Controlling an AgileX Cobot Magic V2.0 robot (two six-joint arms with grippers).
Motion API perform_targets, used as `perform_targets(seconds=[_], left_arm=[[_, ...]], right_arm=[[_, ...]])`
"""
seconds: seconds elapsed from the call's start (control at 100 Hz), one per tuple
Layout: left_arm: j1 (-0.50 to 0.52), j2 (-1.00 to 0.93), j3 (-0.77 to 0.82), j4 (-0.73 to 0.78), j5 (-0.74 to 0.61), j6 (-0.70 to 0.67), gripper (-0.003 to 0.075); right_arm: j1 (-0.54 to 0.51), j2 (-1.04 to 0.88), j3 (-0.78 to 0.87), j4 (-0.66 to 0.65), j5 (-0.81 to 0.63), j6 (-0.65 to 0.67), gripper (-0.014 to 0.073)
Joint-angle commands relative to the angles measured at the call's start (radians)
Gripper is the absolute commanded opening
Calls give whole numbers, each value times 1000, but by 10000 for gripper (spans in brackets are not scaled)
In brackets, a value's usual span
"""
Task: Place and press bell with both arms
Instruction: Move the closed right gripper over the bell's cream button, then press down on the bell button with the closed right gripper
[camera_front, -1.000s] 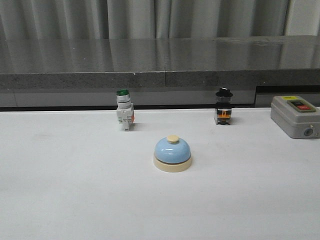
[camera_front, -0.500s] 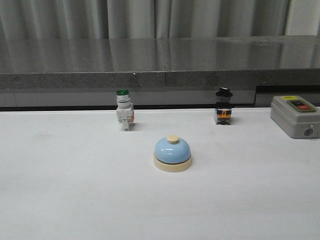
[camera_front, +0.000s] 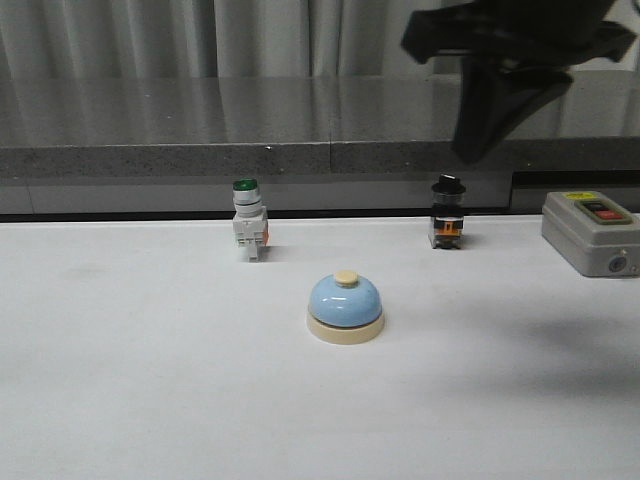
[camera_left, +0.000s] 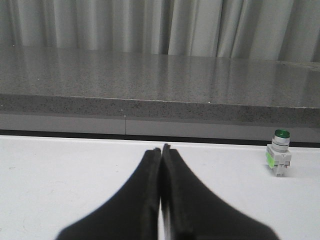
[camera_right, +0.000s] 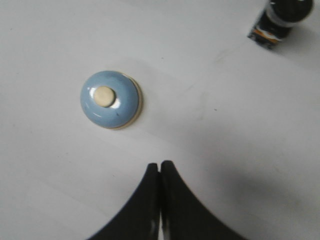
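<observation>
Approach step: clenched right hand (camera_right: 159, 167) hangs above the white surface (camera_front: 150, 400); next, descend onto light-blue dome-shaped bell (camera_front: 345, 307)

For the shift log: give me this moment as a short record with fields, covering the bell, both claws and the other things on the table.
bell: light-blue dome on a cream base, upright on the white table, nothing touching it
right claw: shut, high above the table, looking down on the bell, holding nothing
left claw: shut, empty, high over the table
green-capped switch: behind and left of the bell
black-knobbed switch: behind and right of the bell
grey box: at the right edge, red and green buttons on top
</observation>
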Motion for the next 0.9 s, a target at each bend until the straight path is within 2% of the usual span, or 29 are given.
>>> perform_targets(seconds=[0.0,0.22,0.46,0.71,0.89], left_arm=[[1,-29,42,-7,-88,-10,-20],[1,-29,42,-7,-88,-10,-20],[1,-29,42,-7,-88,-10,-20],[1,-29,42,-7,-88,-10,-20],[1,-29,42,-7,-88,-10,-20]], right_arm=[[32,30,-89,-1,3,-12,-60],[102,205,-226,5,59,-21,-60],[123,342,-329,5,85,-21,-60],[122,417,-353,15,97,-21,-60],[122,388,-353,15,89,-21,-60]])
